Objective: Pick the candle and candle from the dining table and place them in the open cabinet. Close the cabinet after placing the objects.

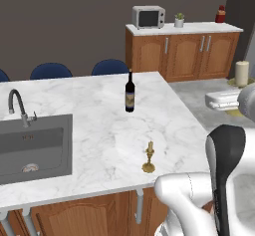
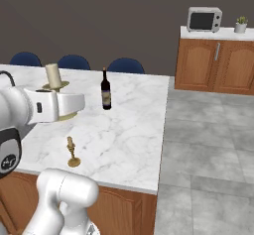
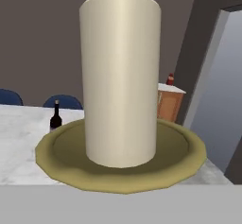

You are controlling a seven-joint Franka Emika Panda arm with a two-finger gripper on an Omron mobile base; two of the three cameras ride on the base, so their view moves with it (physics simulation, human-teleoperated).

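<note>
candles: two. The thick cream candle point(image 3: 120, 76) stands on its wide brass dish right in front of the hand camera, up in the air, carried by the arm; the thin candle point(image 1: 149, 157) in its little brass stick is still standing on the dining table point(image 1: 94, 130) near the front edge.
gripper point(image 2: 62, 105): pressed together, and it looks clamped on the thick cream candle's dish, though the fingertips themselves are hidden.
wine bottle point(image 1: 130, 92): one, upright mid-table, well behind the thin candle.
sink point(image 1: 32, 148): one, grey, with one curved faucet point(image 1: 19, 106), at the left of the table.
chairs point(image 1: 109, 67): three blue backs behind the far edge.
side counter point(image 1: 182, 48): one microwave point(image 1: 148, 17), one small plant point(image 1: 179, 20), one red thing point(image 1: 220, 14) I can't make out.
in the way: nothing stands close around the thin candle.
</note>
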